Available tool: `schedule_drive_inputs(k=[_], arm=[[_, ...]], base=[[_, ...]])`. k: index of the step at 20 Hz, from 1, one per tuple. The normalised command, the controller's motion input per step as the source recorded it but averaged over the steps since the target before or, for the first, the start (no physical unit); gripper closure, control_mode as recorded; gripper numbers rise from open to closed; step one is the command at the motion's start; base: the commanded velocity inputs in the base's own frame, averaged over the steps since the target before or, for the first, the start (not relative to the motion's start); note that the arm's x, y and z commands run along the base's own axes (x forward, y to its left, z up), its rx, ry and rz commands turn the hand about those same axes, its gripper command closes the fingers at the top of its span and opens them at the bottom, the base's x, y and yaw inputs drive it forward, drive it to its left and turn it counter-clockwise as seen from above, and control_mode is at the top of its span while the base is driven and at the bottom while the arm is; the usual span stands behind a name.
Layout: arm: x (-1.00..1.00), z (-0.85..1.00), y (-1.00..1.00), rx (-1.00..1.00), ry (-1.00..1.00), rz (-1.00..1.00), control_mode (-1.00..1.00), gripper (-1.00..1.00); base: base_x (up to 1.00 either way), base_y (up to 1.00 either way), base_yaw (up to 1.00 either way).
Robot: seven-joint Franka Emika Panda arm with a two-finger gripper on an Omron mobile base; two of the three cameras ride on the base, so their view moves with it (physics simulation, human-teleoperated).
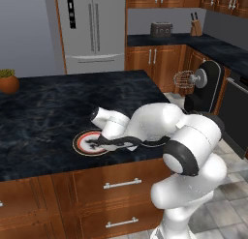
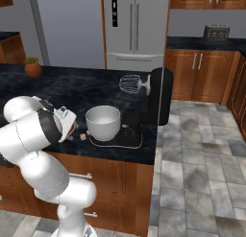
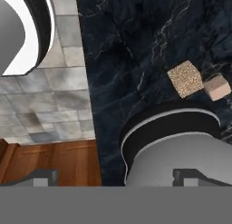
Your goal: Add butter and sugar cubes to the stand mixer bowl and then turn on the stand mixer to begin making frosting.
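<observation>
We see sugar cubes on dark table, just beside stand mixer bowl on stand mixer base. Tool wide open, empty. We judge cubes light, rigid, crumbly: pinch flat opposite faces, gently.

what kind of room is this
A home-style kitchen, rendered rather than real: a steel fridge at the back, wooden cabinets, and a dark stone island counter carrying a black stand mixer.
</observation>
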Motion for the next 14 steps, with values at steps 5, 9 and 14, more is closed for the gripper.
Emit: schedule_drive_inputs(k=[5,9,14], arm=[[0.22,-0.31,0.00,0.00,0.01,0.01,-1.00,-1.00],[0.21,-0.29,0.00,0.00,0.01,0.00,-1.00,-1.00],[0.20,-0.23,0.00,0.00,0.00,0.00,-1.00,-1.00]], base=[[0.00,0.00,0.00],[0.00,0.00,0.00],[0.00,0.00,0.00]])
